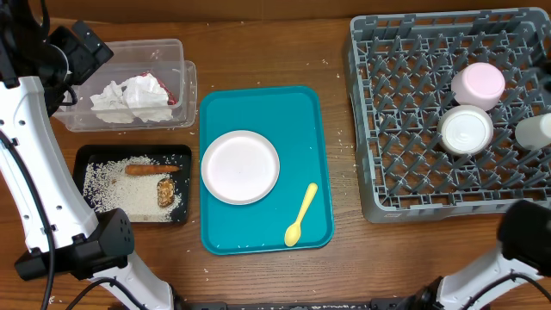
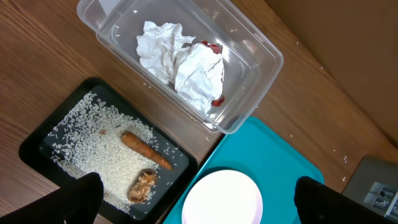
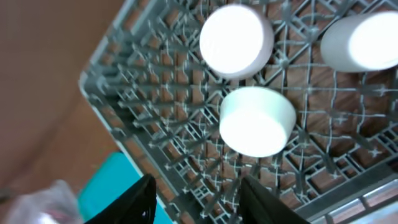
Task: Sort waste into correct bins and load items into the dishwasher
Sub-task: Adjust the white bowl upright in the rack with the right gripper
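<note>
There is one grey dish rack (image 1: 405, 129), and it holds three upturned vessels: one pinkish bowl (image 1: 479, 84), one white bowl (image 1: 466, 129) and one whitish vessel (image 1: 535, 131) cut off by the frame edge. There is one teal tray (image 1: 258, 108), with one round plate (image 1: 240, 166) and one yellow spoon (image 1: 301, 215). The bins number two: one clear tub (image 1: 129, 53) and one black tray (image 1: 86, 155). The tub has crumpled white paper (image 1: 129, 96), one wad or two, and one red wrapper (image 2: 213, 48). The black tray has one orange stick (image 1: 148, 170), one brown chunk (image 1: 165, 193) and rice-like crumbs (image 1: 120, 194) too many to count.
</note>
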